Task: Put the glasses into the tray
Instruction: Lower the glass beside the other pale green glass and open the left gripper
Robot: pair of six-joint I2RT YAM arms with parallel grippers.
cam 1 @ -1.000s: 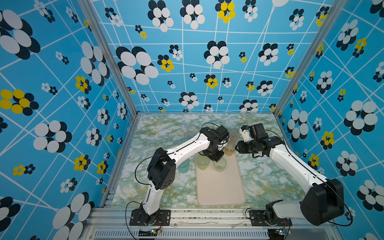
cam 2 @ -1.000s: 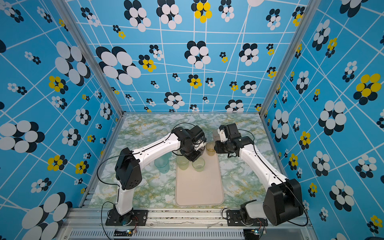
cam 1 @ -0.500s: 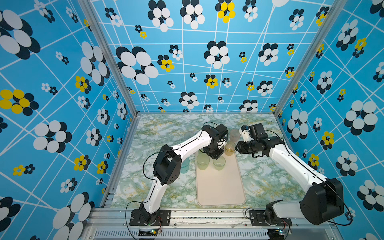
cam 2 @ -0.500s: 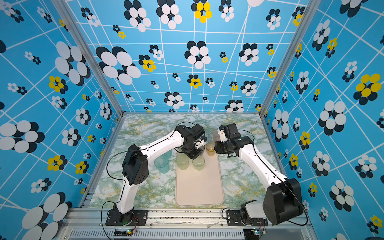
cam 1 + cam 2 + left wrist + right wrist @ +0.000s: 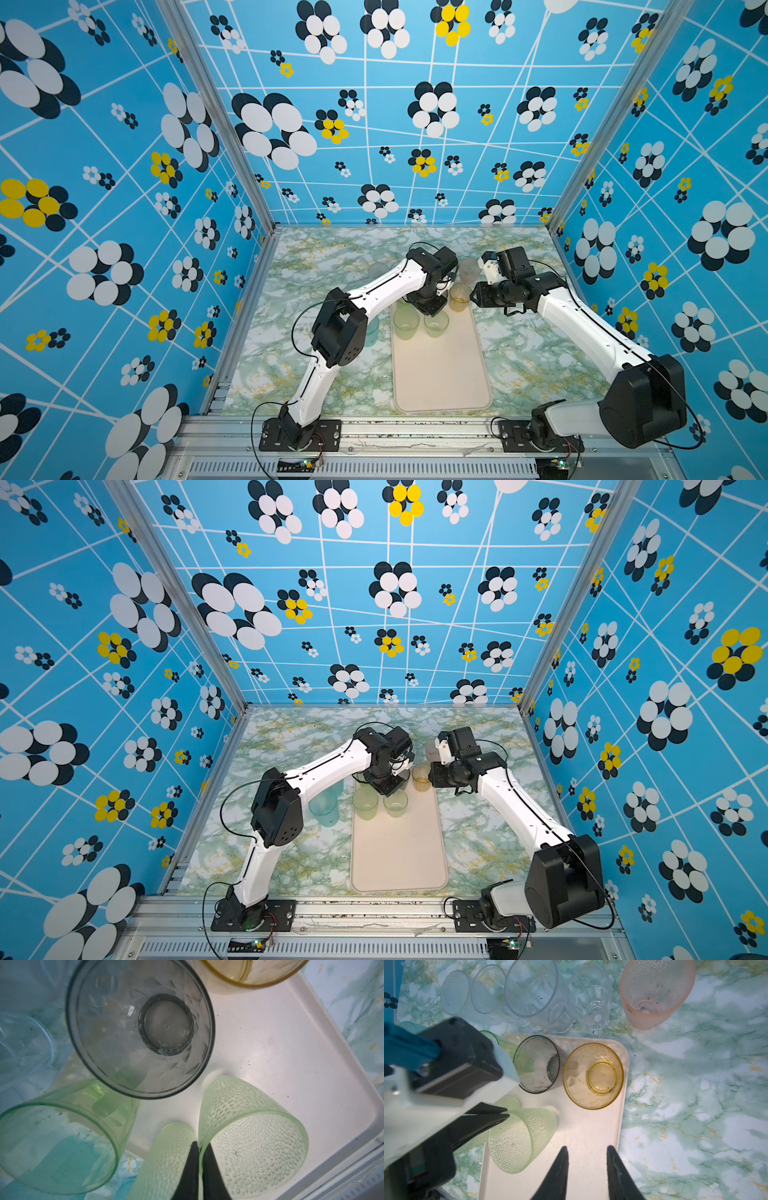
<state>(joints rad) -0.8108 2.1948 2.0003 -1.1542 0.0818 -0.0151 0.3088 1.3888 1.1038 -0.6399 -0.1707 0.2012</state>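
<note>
Five glasses, by my count, crowd the far end of the tray [image 5: 591,1136]: a smooth green glass [image 5: 56,1136] at the corner, a grey faceted glass [image 5: 537,1064], an amber glass [image 5: 592,1075], a dimpled green glass [image 5: 517,1140] and a second dimpled green glass [image 5: 166,1157] beside it. The left fingers [image 5: 192,1161] are pinched on the dimpled green glass, one inside its wall and one outside, probably because the cup is too wide to span. Whether its base rests on the tray I cannot tell. The right fingers [image 5: 560,1172] stand narrowly apart and empty above bare tray near the amber glass, likely so as not to crowd the left arm [image 5: 374,295]. Several clear glasses [image 5: 533,989] and a pink glass [image 5: 656,993] stand on the counter [image 5: 695,1084] beyond the tray. A teal glass [image 5: 324,808] stands just beside the tray.
</note>
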